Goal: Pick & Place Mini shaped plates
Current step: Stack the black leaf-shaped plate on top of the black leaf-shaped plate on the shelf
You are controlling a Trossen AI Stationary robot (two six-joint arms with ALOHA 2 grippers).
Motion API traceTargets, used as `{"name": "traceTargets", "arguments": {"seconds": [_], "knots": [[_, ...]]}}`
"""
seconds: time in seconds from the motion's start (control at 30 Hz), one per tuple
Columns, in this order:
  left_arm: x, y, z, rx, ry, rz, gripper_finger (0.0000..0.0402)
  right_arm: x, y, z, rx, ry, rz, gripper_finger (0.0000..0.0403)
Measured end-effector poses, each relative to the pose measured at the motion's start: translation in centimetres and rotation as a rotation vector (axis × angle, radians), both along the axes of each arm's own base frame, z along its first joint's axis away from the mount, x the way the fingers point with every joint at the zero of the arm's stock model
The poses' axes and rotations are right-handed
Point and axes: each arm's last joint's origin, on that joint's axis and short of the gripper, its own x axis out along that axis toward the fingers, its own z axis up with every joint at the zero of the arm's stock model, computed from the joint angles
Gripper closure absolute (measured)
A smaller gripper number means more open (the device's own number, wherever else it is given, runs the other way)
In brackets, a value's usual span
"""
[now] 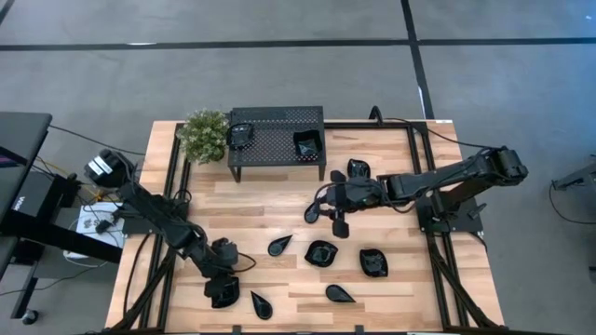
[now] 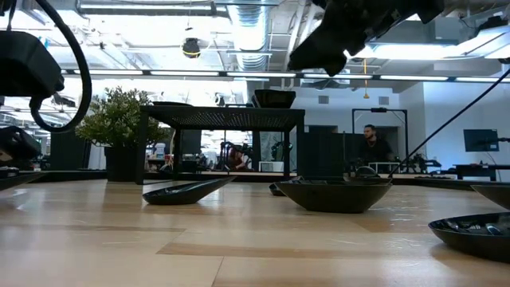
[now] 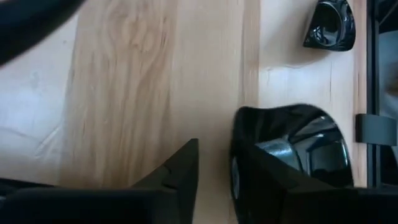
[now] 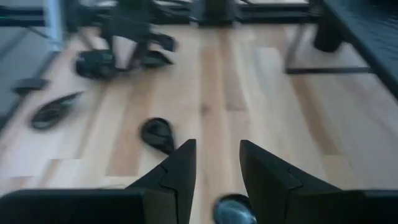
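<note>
The pale wooden plank table [image 1: 270, 200] carries, at its far edge, a black perforated metal rack [image 1: 276, 140] with two small glossy black dishes on top, one at its left end [image 1: 240, 136] and one at its right end [image 1: 306, 142]; a green potted plant [image 1: 204, 134] stands just beside the rack's left end. The dark left arm reaches to the near left part of the table, where the left gripper [image 1: 223, 279] sits low over a squarish black dish [image 3: 292, 149]; its jaws stand apart, one finger [image 3: 177, 177] on bare wood and the other over the dish's rim, not clamped on it. The right arm stretches in from the right, and the right gripper [image 1: 337, 209] hangs above the table's middle with its jaws apart and nothing between them. The other mini plates lie scattered on the wood: teardrop dishes [image 1: 279, 246] [image 1: 262, 304] [image 1: 340, 293] and squarish ones [image 1: 321, 252] [image 1: 373, 262].
</note>
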Motion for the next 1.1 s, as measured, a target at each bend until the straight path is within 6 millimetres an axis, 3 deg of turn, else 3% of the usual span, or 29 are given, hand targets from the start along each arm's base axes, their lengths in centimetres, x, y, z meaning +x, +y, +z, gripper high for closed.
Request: {"name": "traceTargets", "arguments": {"seconds": [0.2, 0.37, 0.53, 0.67, 0.87, 1.1], "knots": [[0.1, 0.0, 0.7, 0.029, -0.066, -0.061, 0.0391, 0.2, 0.5, 0.6, -0.032, -0.065, 0.112, 0.0284], [1.6, -0.2, 3.0, 0.055, -0.2, -0.092, 0.0396, 0.3, 0.4, 0.7, -0.051, -0.082, 0.117, 0.0284], [3.4, 1.5, 7.5, 0.089, -0.383, -0.108, 0.0395, 0.4, -0.1, 0.8, -0.052, -0.088, 0.1, 0.0284], [3.8, 4.5, 11.8, 0.228, -0.481, -0.092, 0.0395, 0.4, -0.3, 0.7, -0.053, -0.087, 0.093, 0.0284], [3.5, 10.9, 18.4, 0.621, -0.503, -0.034, 0.0394, 0.4, -0.2, 0.7, -0.098, -0.089, 0.118, 0.0284], [3.1, 18.6, 23.2, 0.885, -0.467, 0.064, 0.0394, 0.4, -0.2, 0.8, -0.099, -0.094, 0.117, 0.0284]]}}
